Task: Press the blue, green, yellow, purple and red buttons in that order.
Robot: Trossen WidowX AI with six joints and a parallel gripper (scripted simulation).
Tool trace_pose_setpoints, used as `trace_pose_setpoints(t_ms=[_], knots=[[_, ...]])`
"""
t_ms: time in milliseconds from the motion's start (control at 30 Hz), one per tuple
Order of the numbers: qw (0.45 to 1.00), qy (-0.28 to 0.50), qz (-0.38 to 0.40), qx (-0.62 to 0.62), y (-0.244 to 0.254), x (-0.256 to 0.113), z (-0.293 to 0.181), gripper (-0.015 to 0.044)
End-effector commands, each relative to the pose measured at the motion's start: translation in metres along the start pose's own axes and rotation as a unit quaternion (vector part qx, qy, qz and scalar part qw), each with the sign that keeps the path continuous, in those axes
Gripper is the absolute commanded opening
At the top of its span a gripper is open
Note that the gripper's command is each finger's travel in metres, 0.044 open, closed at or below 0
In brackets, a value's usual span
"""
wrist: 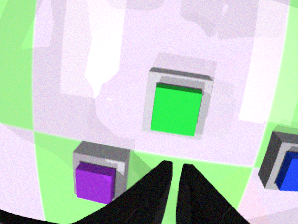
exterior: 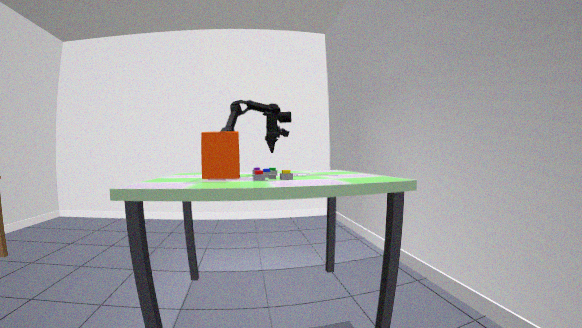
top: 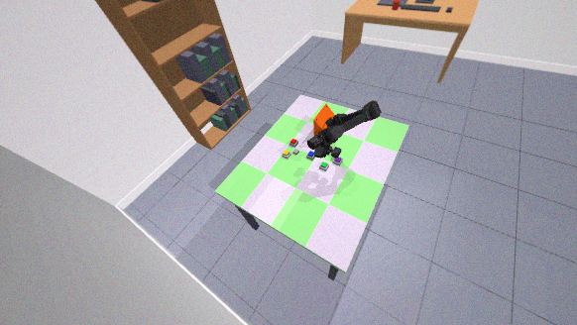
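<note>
My gripper (exterior: 271, 151) (wrist: 176, 171) is shut and empty, pointing down, raised well above the buttons. The green button (top: 323, 165) (wrist: 176, 110) stands up in its grey housing, ahead of the fingertips in the wrist view. The purple button (top: 338, 161) (wrist: 95, 183) is at lower left there, and the blue button (top: 310, 155) (wrist: 290, 171) is cut off at the right edge. The yellow button (top: 287, 154) (exterior: 286, 172) and the red button (top: 293, 142) (exterior: 258, 172) are outside the wrist view. No button is touched by the fingers.
A tall orange box (top: 324, 119) (exterior: 220, 155) stands on the checkered table (top: 337, 238) (exterior: 325, 191) near the arm. A small grey piece (top: 295, 152) lies between the yellow, red and blue buttons. A bookshelf and a desk stand away from the table.
</note>
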State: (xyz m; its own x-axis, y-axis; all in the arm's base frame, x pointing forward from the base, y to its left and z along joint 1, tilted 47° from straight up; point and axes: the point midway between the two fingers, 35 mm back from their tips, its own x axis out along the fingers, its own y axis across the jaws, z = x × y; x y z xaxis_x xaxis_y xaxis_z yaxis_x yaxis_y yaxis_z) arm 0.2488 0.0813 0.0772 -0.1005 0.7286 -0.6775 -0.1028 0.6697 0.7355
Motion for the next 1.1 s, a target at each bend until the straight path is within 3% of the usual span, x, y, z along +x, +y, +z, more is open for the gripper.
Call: trace_pose_setpoints(t_ms=[0, 100, 400, 700, 1000, 1067], knots=[[1.000, 0.002, -0.001, -0.005, 0.002, -0.010, 0.000, 0.0020], [1.000, 0.000, -0.005, -0.005, -0.014, -0.013, 0.010, 0.0020], [1.000, -0.003, -0.020, -0.008, -0.134, -0.026, 0.049, 0.0020], [1.000, -0.001, -0.010, -0.008, -0.263, -0.016, 0.036, 0.0020], [1.000, 0.000, -0.008, -0.008, -0.272, -0.014, 0.034, 0.0020], [1.000, 0.000, -0.008, -0.008, -0.272, 0.000, 0.035, 0.0020]])
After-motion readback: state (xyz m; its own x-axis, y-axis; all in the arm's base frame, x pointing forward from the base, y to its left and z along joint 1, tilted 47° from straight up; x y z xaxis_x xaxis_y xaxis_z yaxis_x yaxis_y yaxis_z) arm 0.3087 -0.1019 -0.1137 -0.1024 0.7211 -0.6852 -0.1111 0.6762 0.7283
